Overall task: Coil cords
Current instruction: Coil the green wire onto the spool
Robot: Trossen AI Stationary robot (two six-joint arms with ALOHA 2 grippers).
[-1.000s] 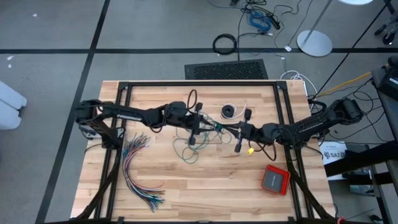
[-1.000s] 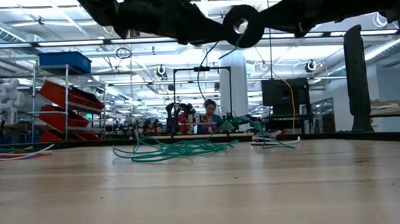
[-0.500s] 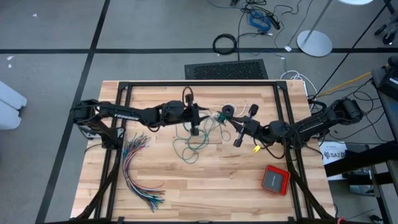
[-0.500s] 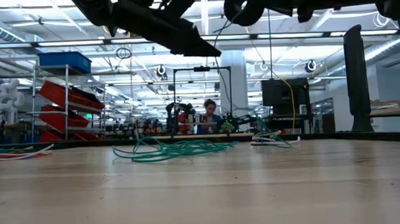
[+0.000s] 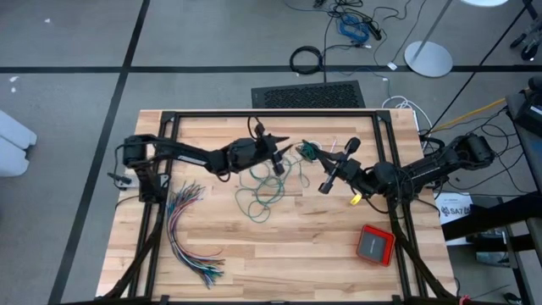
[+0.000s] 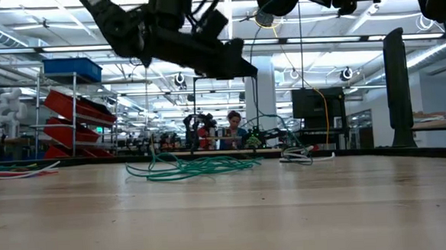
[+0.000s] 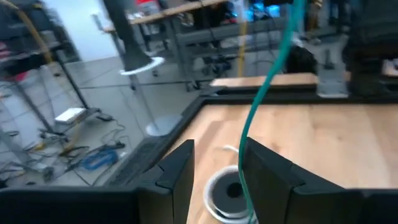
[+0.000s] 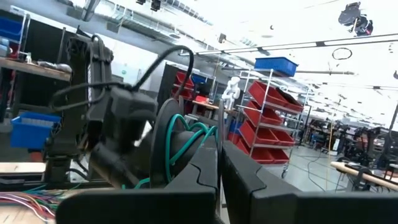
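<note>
teal-green cord [image 5: 264, 191] is strung taut-ish from the right tool [image 5: 325, 181], pinched together on a bunched end, down between the left tool [image 7: 217, 171]'s parted fingers to a loose heap on the counter [image 5: 296, 254]; left arm nearer.

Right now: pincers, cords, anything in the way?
Left pincer open, teal-green cord running between its fingers. Right pincer shut, raised over the table. Teal-green cord mostly loose on the table. Nothing visibly in the way.
</note>
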